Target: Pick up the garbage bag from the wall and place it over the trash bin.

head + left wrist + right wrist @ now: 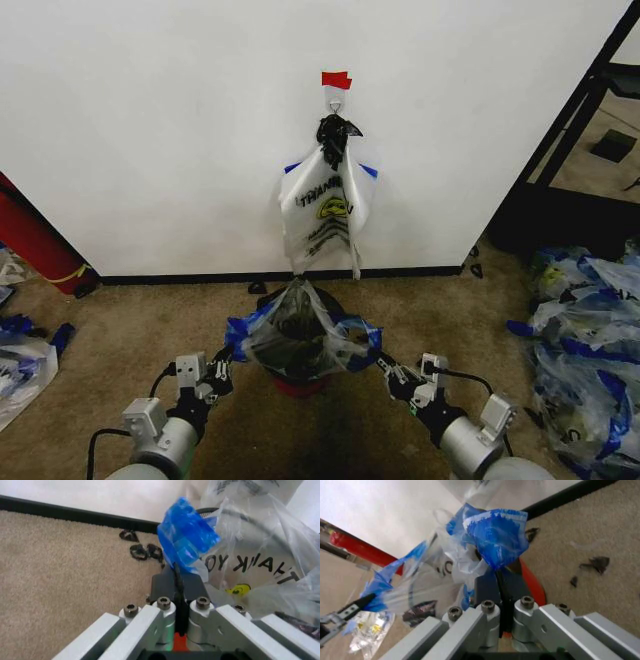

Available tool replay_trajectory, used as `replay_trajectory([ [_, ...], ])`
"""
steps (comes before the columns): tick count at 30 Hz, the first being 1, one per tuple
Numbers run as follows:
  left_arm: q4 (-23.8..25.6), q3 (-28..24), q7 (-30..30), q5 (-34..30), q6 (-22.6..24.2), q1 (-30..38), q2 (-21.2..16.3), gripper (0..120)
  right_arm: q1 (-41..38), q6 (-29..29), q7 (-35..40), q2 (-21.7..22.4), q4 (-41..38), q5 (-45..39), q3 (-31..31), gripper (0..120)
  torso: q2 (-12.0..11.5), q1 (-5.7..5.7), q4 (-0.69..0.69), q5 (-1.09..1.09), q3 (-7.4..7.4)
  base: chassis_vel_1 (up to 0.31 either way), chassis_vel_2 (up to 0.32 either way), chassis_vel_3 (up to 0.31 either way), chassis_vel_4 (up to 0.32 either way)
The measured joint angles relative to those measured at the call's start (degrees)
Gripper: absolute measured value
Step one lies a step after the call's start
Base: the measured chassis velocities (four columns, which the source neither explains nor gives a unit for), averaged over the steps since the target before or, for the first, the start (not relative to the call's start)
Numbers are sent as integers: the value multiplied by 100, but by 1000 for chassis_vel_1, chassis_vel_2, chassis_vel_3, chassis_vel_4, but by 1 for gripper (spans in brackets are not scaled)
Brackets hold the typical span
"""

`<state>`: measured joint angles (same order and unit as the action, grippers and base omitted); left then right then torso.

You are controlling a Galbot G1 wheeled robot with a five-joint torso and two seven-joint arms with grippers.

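- The garbage bag (300, 328) is off the wall (150, 130) and stretched over the trash bin (298, 385) on the carpet, held wide, apparently to clear the rim.
- Left tool (222, 362): closed on the bag's left blue handle.
- Right tool (385, 368): closed on the right handle.
- A whiter bag (328, 215) hangs on the hook behind.

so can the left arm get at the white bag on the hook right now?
Probably not. The left tool is shut on the garbage bag's blue handle over the trash bin; the white bag hangs higher up the wall.
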<state>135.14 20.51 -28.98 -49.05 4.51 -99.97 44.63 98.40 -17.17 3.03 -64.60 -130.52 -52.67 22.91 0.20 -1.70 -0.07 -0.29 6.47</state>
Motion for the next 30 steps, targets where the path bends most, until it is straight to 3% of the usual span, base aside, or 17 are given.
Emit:
replay_trajectory([
  [10, 118, -7, -126, -40, 197, -376, 11, 0, 181, -89, 89, -41, 76, 146, 83, 0, 0, 0, 0, -1, 0, 0, 0, 0, 0],
  [17, -131, -155, -193, -11, 347, -423, 50, 0, -98, -129, 169, -157, 553, 280, -114, 0, 0, 0, 0, 0, 0, 0, 0, 0, 0],
  [22, -593, -310, -215, -72, 465, -110, 145, 0, -738, -171, 238, -250, 1102, 285, -286, 0, 0, -1, 0, 0, 0, 0, 0, 0, 0],
  [30, -885, -569, -154, -73, 515, 476, 352, 0, -1172, -193, 254, -272, 1509, 294, -314, 0, 0, -1, 0, -1, 1, 0, 0, 0, 0],
])
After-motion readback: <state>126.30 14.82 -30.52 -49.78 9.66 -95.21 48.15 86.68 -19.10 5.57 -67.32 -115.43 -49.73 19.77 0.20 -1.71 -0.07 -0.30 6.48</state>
